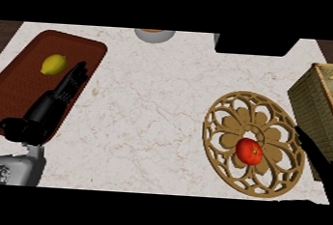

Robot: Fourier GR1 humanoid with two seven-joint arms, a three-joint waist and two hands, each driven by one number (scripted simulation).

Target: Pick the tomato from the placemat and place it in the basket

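The right hand [322, 162] shows at the right edge, dark, fingers fairly straight and released, holding nothing. It lies over the mat's right rim, just beside the tomato [249, 151] but apart from it. The tomato sits near the middle of the round openwork mat [230, 116], untouched. The basket [314, 101] stands just right of the mat, partly cut by the edge. So nothing of the task looks done: the grasp, lift and carry to the basket are all left. The left hand [56, 103] rests open, fingers straight, over a brown tray [30, 57] holding a lemon [54, 64], well apart on the worktop [156, 99].
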